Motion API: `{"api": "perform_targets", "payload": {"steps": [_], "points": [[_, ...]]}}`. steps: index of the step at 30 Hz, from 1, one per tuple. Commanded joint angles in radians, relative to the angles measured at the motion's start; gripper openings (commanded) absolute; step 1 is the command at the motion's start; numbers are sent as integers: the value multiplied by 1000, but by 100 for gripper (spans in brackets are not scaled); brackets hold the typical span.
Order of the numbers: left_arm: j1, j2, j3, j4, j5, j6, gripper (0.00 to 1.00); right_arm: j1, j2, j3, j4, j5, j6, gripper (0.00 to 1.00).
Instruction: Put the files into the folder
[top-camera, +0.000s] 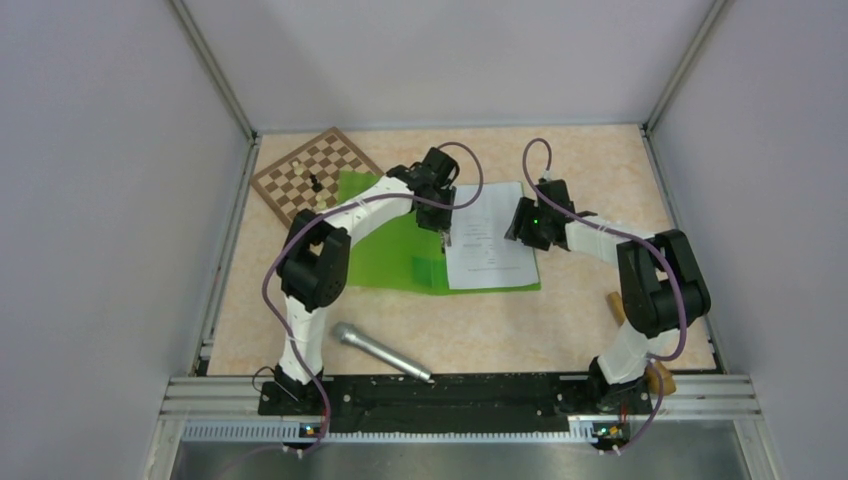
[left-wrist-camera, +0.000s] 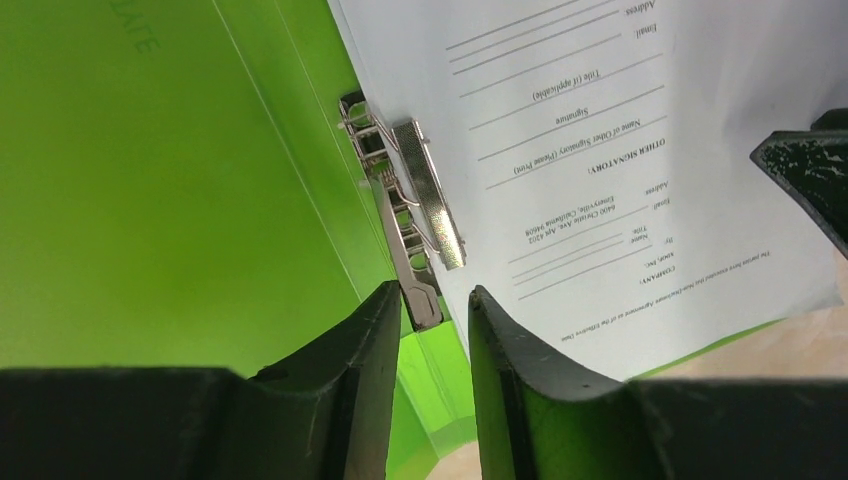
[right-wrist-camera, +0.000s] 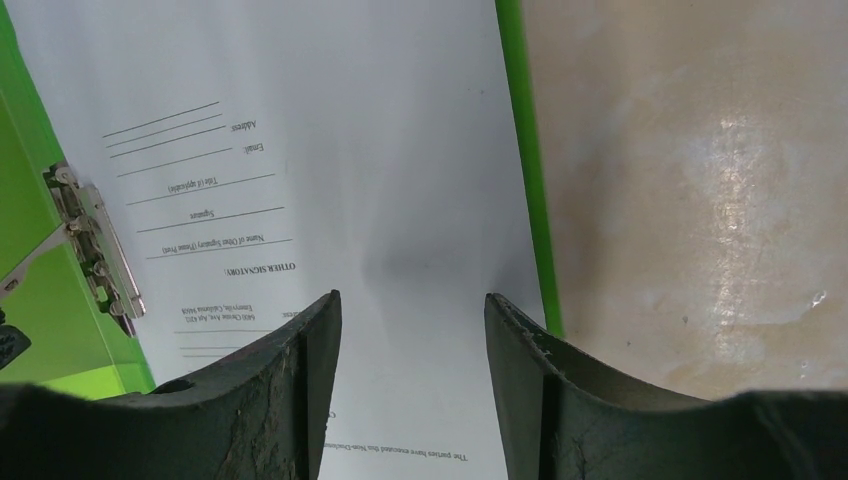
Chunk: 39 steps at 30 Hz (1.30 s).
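From above, the folder (top-camera: 385, 255) lies open and flat at the middle of the table (top-camera: 560, 330), with the files (top-camera: 490, 240) resting on its 3 o'clock half. The left gripper (top-camera: 447, 238) points down at the files' 9 o'clock edge, and the right gripper (top-camera: 520, 228) hangs over their 3 o'clock edge. A checkered board (top-camera: 305, 175) sits at 10 o'clock of the folder, its corner tucked under the green cover. A silver microphone (top-camera: 380, 350) lies apart at 7 o'clock. In the left wrist view the metal clip (left-wrist-camera: 425, 190) runs along the folder's spine beside the printed sheet. The left fingertips (left-wrist-camera: 385, 305) stand narrowly parted, with the clip's lever end in the gap between them. White paper shows between the lever and the 3 o'clock finger, so nothing is pinched. In the right wrist view the jaws are spread wide above the sheet and hold nothing. The clip is at 9 o'clock, and at 3 o'clock a thin strip of green cover borders the bare tabletop.
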Motion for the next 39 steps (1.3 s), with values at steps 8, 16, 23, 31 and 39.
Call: {"api": "perform_targets", "payload": {"steps": [8, 16, 23, 31, 39], "points": [[-13, -169, -15, -64, -36, 3, 59, -3, 24, 5, -52, -14, 0, 62], [-8, -273, 2, -160, -158, 10, 73, -3, -42, 34, -91, -16, -9, 72], [130, -396, -74, -201, -126, 1, 73, -3, -102, 62, -95, -10, -24, 74], [400, -503, -264, -170, -98, 2, 80, -8, -69, 104, -112, 19, -48, 76], [557, -526, -419, -137, 57, -10, 86, -54, 4, 142, -127, 10, -96, 77]]}}
